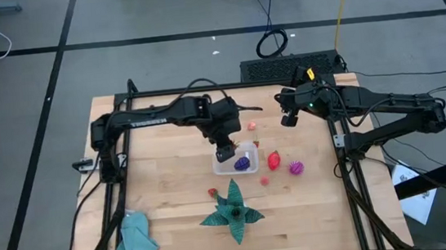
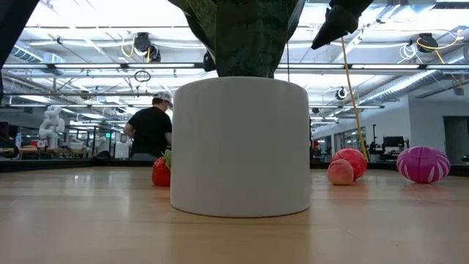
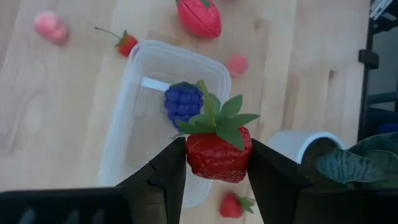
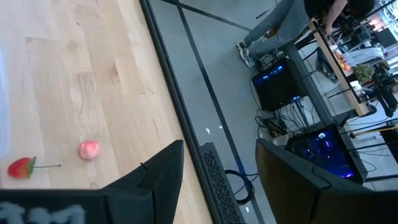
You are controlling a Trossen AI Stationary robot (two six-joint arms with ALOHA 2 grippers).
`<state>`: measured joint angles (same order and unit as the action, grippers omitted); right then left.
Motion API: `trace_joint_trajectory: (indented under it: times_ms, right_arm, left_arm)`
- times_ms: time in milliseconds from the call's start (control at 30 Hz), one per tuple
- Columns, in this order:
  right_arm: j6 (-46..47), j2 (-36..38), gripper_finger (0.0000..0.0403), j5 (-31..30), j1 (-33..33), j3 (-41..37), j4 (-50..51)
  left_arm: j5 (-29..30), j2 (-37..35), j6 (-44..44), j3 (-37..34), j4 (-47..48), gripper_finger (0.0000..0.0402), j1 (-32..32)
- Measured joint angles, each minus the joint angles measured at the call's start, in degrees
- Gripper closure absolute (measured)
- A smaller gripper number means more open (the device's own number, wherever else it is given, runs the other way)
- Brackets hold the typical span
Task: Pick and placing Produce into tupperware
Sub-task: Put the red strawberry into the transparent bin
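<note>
Left wrist view shows the left gripper (image 3: 216,163) clamped on a strawberry (image 3: 219,154) above the tupperware (image 3: 124,134); release only once centred, clear of the purple berry (image 3: 183,104).

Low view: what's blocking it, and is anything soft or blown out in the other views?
Low view: the white pot fills the centre, hiding the container, and the ceiling lights glare behind it. Left wrist view: the strawberry in the left hand is sharp, while the pink fruit is soft. Right wrist view: the lights inside the PC towers are blown out blue. High view: evenly lit, with faint shadows.
</note>
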<state>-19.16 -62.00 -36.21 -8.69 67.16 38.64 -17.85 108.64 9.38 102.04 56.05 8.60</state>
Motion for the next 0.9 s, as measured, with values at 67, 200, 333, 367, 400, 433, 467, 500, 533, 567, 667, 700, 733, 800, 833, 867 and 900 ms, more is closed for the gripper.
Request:
trace_joint_trajectory:
  times_ms: [67, 200, 333, 367, 400, 433, 467, 500, 533, 567, 667, 700, 733, 800, 833, 867, 900]
  right_arm:
    - [0.00, -0.01, 0.0211, 0.00, 0.00, 0.00, 0.02]
    - [0.25, 0.00, 0.0211, 0.00, 0.00, 0.00, 0.73]
    - [0.34, 0.00, 0.0211, -0.02, 0.00, 0.00, 1.82]
    - [0.39, -0.01, 0.0211, 0.00, 0.00, 0.00, 2.21]
    - [0.42, 0.00, 0.0211, -0.02, 0.00, 0.00, 2.56]
    - [0.42, 0.00, 0.0211, -0.02, 0.00, 0.00, 2.81]
    - [0.42, 0.00, 0.0211, -0.02, 0.00, 0.00, 2.94]
    - [0.42, 0.00, 0.0211, -0.02, -0.02, 0.00, 3.10]
    - [0.43, 0.00, 0.0211, -0.02, -0.02, 0.00, 3.23]
    - [0.44, 0.00, 0.0211, -0.02, -0.02, 0.00, 3.27]
    - [1.91, 0.00, 0.0211, -0.02, -0.02, 0.00, 3.66]
    - [2.26, 0.00, 0.0211, -0.02, -0.02, 0.00, 3.94]
    - [2.46, 0.00, 0.0211, 0.00, -0.02, 0.00, 4.22]
    - [2.57, 0.00, 0.0211, -0.01, -0.02, 0.00, 4.68]
    - [2.61, 0.00, 0.0211, -0.01, -0.02, 0.00, 4.78]
    - [2.62, 0.00, 0.0211, -0.02, -0.02, 0.00, 4.77]
    - [2.62, 0.00, 0.0211, -0.02, -0.02, 0.00, 4.82]
  left_arm:
    - [-0.10, 0.09, 0.07, 0.53, -0.05, 0.0250, -0.02]
    - [-0.10, 0.02, 0.26, 0.70, 0.43, 0.0250, -0.09]
    - [-0.01, 0.04, -0.23, 0.70, 5.10, 0.0250, -0.17]
    - [0.66, 0.04, -0.65, 0.70, 6.20, 0.0250, -0.17]
    - [1.77, 0.04, -1.09, 0.70, 7.02, 0.0250, -0.22]
    - [2.68, 0.04, -1.60, 0.70, 7.67, 0.0250, -0.27]
    - [3.25, 0.04, -2.14, 0.70, 8.32, 0.0250, -0.26]
    - [3.46, 0.04, -2.69, 0.70, 8.73, 0.0250, -0.26]
    - [3.53, 0.04, -3.23, 0.70, 9.05, 0.0250, -0.26]
    - [3.59, 0.04, -3.86, 0.70, 9.64, 0.0250, -0.26]
    - [3.99, 0.03, -5.93, 0.37, 11.02, 0.0250, -0.26]
    - [4.38, 0.02, -6.50, -0.02, 10.93, 0.0250, -0.26]
    - [5.10, 0.02, -6.76, -0.29, 11.07, 0.0250, -0.26]
    - [6.44, 0.04, -6.89, -0.42, 11.75, 0.0250, -0.13]
    - [6.71, 0.04, -7.32, -0.42, 11.93, 0.0250, -0.03]
    - [6.82, 0.00, -7.72, -0.42, 12.00, 0.0250, 0.01]
    - [6.88, 0.00, -8.45, -0.42, 11.97, 0.0250, 0.10]
